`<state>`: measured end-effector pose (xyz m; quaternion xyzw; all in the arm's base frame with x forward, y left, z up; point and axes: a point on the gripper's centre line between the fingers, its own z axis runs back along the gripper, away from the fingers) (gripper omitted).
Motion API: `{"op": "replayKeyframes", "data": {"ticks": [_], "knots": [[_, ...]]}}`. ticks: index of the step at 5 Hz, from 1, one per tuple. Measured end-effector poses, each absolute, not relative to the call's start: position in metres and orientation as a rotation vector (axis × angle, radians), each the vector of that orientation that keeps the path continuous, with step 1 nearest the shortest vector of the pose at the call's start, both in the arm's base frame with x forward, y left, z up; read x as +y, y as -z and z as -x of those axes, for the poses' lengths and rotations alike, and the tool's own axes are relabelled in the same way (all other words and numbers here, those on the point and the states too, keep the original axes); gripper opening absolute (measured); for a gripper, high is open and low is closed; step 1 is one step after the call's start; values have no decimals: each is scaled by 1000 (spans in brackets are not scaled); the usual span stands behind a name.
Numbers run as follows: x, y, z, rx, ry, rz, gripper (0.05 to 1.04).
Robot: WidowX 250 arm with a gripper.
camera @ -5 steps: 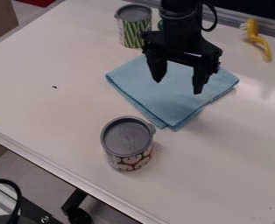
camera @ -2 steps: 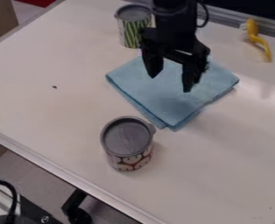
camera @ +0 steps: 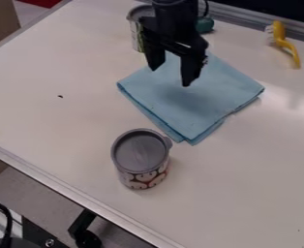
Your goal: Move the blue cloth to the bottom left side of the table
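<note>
The black gripper [camera: 170,77] hangs over the upper left part of the blue cloth, its two fingers spread apart with nothing between them. Beneath it the folded light-blue cloth [camera: 192,106] lies flat on the white table [camera: 64,126], one corner pointing toward the front. Part of the cloth's far edge is hidden behind the gripper.
A lidded can [camera: 140,156] stands just in front of the cloth's near corner. Behind the gripper, a green-striped can [camera: 136,36] is partly covered. A dark green object [camera: 205,24] and a yellow-handled brush [camera: 283,41] lie near the back edge.
The gripper has moved left and somewhat toward the back, over the cloth, with its fingers still apart. More of the cloth's right side and the dark green object have come into sight.
</note>
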<state>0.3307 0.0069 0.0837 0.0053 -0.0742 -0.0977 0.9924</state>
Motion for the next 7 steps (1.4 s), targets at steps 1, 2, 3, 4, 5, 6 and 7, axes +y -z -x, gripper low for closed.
{"op": "replayKeyframes", "data": {"ticks": [1, 2, 3, 4, 5, 6, 7], "knots": [[7, -86, -346, -178, 216, -14, 999], [8, -79, -355, -138, 175, -1, 953], [6, -76, -355, -131, 228, 31, 682], [6, -67, -359, -71, 230, 54, 388], [8, -56, -354, -80, 208, 40, 167], [8, -47, -351, -90, 173, 32, 58], [6, -35, -344, -103, 84, 13, 52]]}}
